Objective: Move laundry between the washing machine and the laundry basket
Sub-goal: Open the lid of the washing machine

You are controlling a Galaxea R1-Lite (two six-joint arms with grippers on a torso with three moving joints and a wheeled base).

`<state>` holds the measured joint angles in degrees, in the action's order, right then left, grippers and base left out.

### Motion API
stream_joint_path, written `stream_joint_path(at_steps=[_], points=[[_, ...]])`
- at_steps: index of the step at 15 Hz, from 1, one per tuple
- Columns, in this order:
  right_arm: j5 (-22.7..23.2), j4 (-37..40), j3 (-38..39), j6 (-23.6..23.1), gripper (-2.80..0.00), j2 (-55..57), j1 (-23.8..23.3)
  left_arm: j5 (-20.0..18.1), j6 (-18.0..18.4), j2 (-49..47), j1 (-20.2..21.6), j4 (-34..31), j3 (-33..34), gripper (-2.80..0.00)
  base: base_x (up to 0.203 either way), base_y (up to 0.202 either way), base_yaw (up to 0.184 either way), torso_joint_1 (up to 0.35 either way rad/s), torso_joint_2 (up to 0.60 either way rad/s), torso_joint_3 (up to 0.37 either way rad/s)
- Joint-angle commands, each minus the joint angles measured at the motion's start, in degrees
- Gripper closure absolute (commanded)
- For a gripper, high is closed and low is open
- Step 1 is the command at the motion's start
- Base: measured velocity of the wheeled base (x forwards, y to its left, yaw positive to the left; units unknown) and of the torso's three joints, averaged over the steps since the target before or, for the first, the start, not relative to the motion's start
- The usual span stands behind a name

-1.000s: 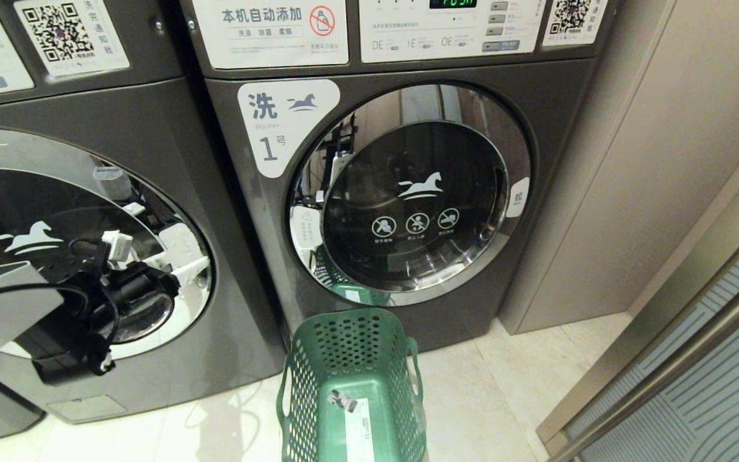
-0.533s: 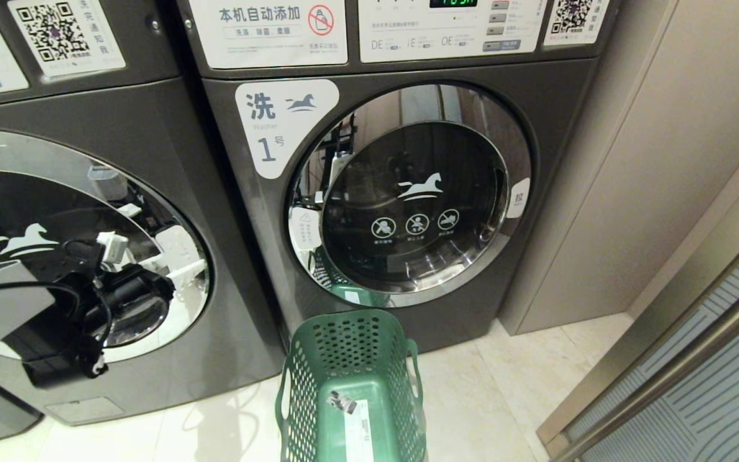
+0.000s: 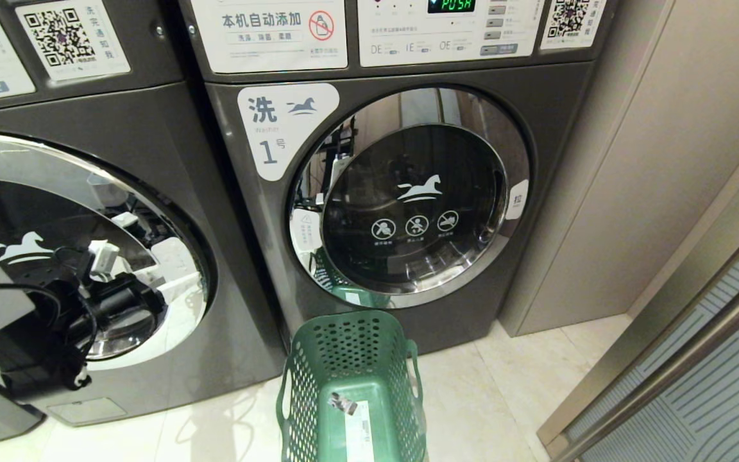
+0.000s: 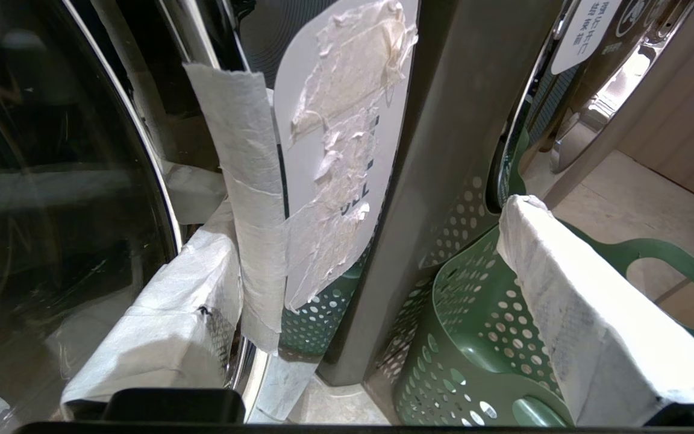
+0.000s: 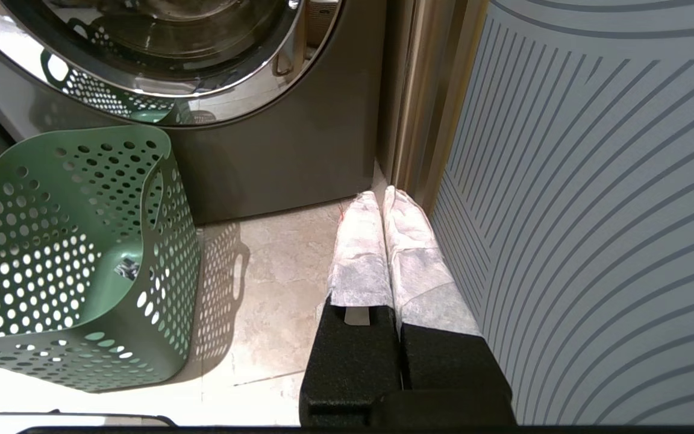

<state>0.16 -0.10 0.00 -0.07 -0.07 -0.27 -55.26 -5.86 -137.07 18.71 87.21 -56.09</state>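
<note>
The move ahead turned on the door edge of the left-hand washer [image 3: 87,212], whose number label was out of view. In the left wrist view the left gripper [image 4: 365,223] stood wide open and empty. One padded finger [image 4: 160,325] was set against the chrome rim and dark glass, and the other [image 4: 588,319] hung over the basket [image 4: 473,313]. Ahead of the gap between them lay the door's white tab [image 4: 335,150] (patched with torn tape), beside a strip of tape [image 4: 250,199] on the rim. The tab's long axis followed the rim and so crossed the line between the fingers. That looked a fair lie for closing on it, though I could not tell whether either finger touched the door.

The left arm [image 3: 29,359] was much the nearer. It was low at the left of the head view, pointing into that door. The right gripper [image 5: 383,199] was closed on nothing and parked near the floor [image 5: 275,283], beside a striped panel [image 5: 594,181] and well apart from the door.

Hardly any laundry showed anywhere. The basket stood on the floor before machine 1 [image 3: 555,128], just right of the left-hand washer, holding only a small grey patterned cloth and its sticker [image 3: 360,430]. Machine 1's door was shut and the left-hand washer's slightly ajar, and the glass was too dark to show whether clothes lay inside. Opening the door therefore seemed the step in hand, with the task barely begun.
</note>
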Motion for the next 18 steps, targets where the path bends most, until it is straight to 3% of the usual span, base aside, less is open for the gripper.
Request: stream_joint_path(at_steps=[1,5,10,12,16,18], points=[[0.02,-0.03,0.0,-0.01,0.0,0.07,0.0,0.42,-0.17,-0.52,3.26,0.45,-0.59,-2.8,0.0,0.0,0.0,0.0,0.0,0.0],[0.02,-0.07,0.0,-0.01,0.0,0.07,0.0,0.51,-0.28,-2.09,9.02,0.45,-4.69,-2.8,0.0,0.0,0.0,0.0,0.0,0.0],[0.02,-0.08,0.0,-0.01,0.0,0.07,0.0,0.33,-1.04,-0.55,13.17,0.45,-3.81,-2.8,0.0,0.0,0.0,0.0,0.0,0.0],[0.02,0.01,0.0,-0.01,0.0,0.07,0.0,0.33,-1.22,3.13,13.54,0.45,-0.36,-2.8,0.0,0.0,0.0,0.0,0.0,0.0],[0.02,0.01,0.0,-0.01,0.0,0.07,0.0,0.21,-1.21,14.06,14.45,0.45,16.13,-2.8,0.0,0.0,0.0,0.0,0.0,0.0],[0.02,-0.07,0.0,-0.01,0.0,0.07,0.0,-0.14,-1.09,15.78,13.3,0.45,17.31,-2.8,0.0,0.0,0.0,0.0,0.0,0.0]])
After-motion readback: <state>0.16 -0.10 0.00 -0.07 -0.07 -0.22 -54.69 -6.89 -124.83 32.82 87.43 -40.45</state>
